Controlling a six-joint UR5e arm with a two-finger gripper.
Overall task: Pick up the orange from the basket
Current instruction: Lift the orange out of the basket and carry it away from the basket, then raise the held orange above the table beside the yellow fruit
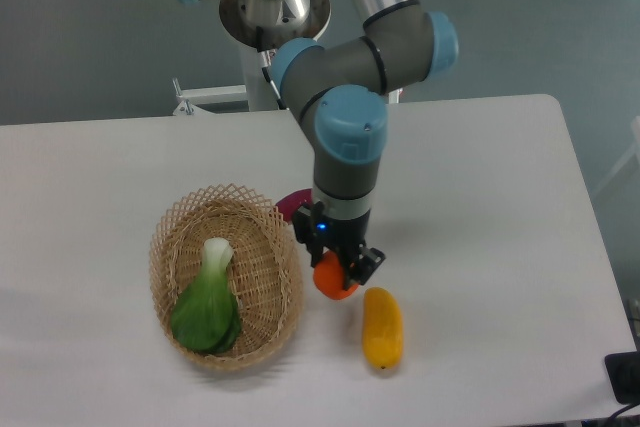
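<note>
The orange (334, 283) is small, round and bright orange. It sits between the fingers of my gripper (338, 265), just right of the basket's rim and outside the basket, well above the table. The gripper is shut on the orange and covers its top. The basket (262, 209) is oval light-tan wicker at the left front of the table. It holds a green bok choy (207, 305).
An elongated yellow-orange fruit (382, 327) lies on the table just right of and below the orange. A dark pink object (291, 204) shows partly behind the gripper, next to the basket's far right rim. The table's right edge (600, 247) runs near a dark object (625, 377).
</note>
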